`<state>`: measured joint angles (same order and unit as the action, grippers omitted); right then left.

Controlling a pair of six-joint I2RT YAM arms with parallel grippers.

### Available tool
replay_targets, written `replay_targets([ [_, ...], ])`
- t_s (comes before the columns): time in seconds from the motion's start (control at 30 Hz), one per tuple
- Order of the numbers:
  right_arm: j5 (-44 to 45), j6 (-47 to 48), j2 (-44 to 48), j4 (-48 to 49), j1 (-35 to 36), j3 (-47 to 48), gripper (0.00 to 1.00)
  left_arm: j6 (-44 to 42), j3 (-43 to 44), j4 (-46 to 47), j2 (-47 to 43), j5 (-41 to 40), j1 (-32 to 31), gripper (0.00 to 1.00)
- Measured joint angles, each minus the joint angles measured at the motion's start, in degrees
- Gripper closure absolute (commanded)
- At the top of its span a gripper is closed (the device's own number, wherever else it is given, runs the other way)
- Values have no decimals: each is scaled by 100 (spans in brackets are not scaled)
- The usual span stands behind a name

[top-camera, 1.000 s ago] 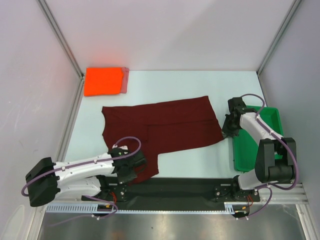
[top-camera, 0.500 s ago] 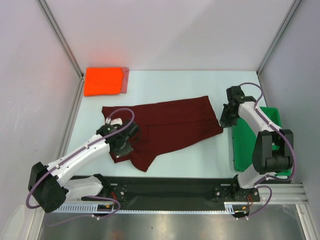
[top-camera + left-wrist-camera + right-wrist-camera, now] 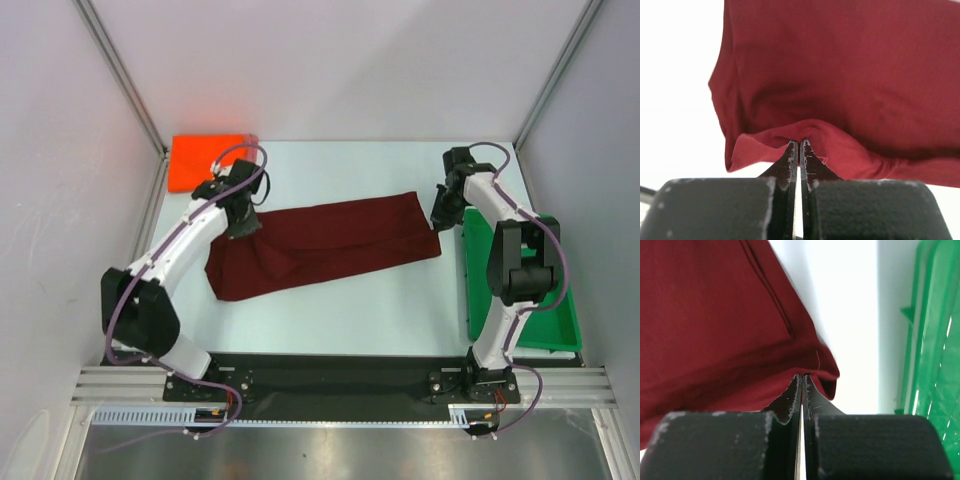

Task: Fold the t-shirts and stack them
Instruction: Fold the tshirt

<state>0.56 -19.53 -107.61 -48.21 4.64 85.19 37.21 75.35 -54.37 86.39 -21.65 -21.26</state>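
both hands (image 3: 799,142) (image 3: 802,376) tight on maroon t-shirt (image 3: 330,240)

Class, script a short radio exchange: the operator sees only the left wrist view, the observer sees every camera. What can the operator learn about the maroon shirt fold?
Operator: Is the other corner held?
Observer: Yes, the right hand is shut on the maroon shirt at its edge, beside the green tray.
Operator: Anything folded already?
Observer: An orange-red shirt lies folded at the far left corner of the table.
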Motion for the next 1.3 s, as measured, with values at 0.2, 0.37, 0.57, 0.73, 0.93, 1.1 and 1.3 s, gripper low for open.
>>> replay_targets([
  [0.2, -61, 15, -562, -140, -22, 568, 100, -564, 994, 160, 938, 162, 116, 100],
  [0.37, -142, 24, -901, -273, -79, 933, 100, -719, 1600, 221, 1556, 260, 151, 100],
  [0.57, -203, 33, -1235, -382, -114, 1355, 100, -785, 1945, 232, 2028, 299, 437, 100],
  [0.73, -260, 31, -1436, -450, -114, 1644, 100, -800, 2236, 238, 2363, 334, 772, 100],
  [0.93, -302, 33, -1648, -496, -118, 1902, 100, -907, 2535, 289, 2704, 455, 951, 100],
  [1.1, -339, 31, -1705, -529, -118, 1930, 100, -942, 2645, 310, 2909, 629, 955, 100],
  [1.3, -369, 24, -1853, -535, -116, 1963, 100, -938, 3027, 299, 3289, 695, 955, 100],
])
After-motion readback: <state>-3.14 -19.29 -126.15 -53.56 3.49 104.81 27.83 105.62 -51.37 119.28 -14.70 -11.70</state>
